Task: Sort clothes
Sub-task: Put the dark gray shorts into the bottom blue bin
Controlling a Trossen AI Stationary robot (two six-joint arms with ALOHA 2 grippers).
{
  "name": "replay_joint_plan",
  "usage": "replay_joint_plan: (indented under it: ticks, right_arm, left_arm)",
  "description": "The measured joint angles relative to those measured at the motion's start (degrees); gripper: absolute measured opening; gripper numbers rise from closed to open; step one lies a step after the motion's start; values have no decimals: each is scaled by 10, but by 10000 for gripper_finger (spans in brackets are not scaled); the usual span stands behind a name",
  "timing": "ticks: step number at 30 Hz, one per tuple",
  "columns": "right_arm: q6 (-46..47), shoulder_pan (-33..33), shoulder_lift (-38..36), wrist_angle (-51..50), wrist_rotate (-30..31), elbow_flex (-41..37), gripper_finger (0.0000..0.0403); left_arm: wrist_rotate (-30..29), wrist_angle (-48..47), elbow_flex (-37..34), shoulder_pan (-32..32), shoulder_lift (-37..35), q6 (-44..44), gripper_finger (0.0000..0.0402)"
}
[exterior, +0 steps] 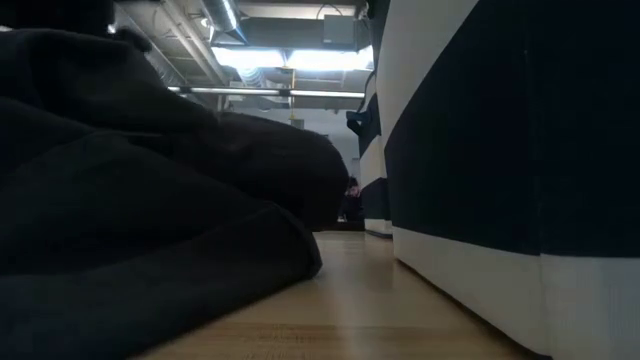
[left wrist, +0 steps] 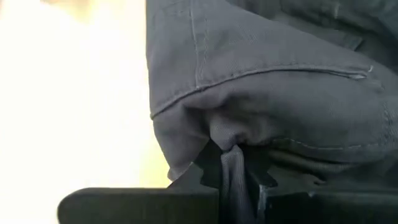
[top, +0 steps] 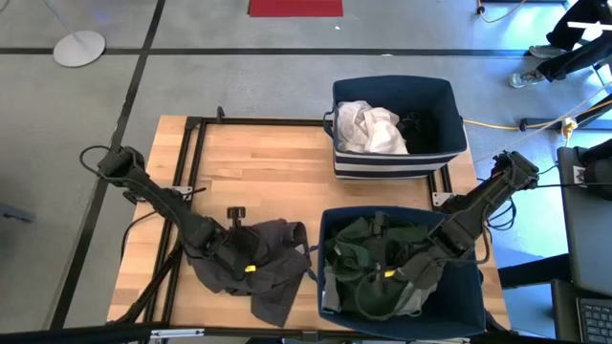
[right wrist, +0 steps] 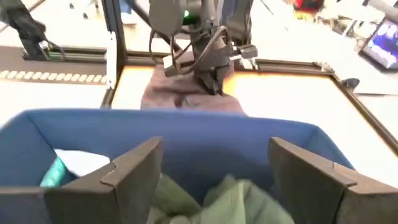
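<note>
Pinching a fold of the crumpled charcoal grey fabric garment on the pale wooden table, the left gripper has its fingers pressed together on the cloth, as the left wrist view shows close up. To do this step well, the arm should lift straight up until the trailing hem clears the tabletop, then carry it over the rim of the near navy fabric bin, which already holds a dark green garment. The right gripper hangs over that bin with fingers spread, holding nothing. A white garment lies in the far navy bin. No brand, label or writing can be read.
</note>
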Motion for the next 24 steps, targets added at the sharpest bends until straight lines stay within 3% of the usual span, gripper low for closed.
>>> replay_joint_plan:
  ticks: [11,18,24]
  right_arm:
    - [-94,-3,0,56,10,25,292]
    - [-108,-50,0,73,6,25,292]
    - [-114,-102,9,100,-37,25,292]
  left_arm:
    - [-139,-124,140,-27,-1,40,6]
    - [-226,-146,224,-39,-1,93,9]
    - [-288,-145,268,-51,-2,143,6]
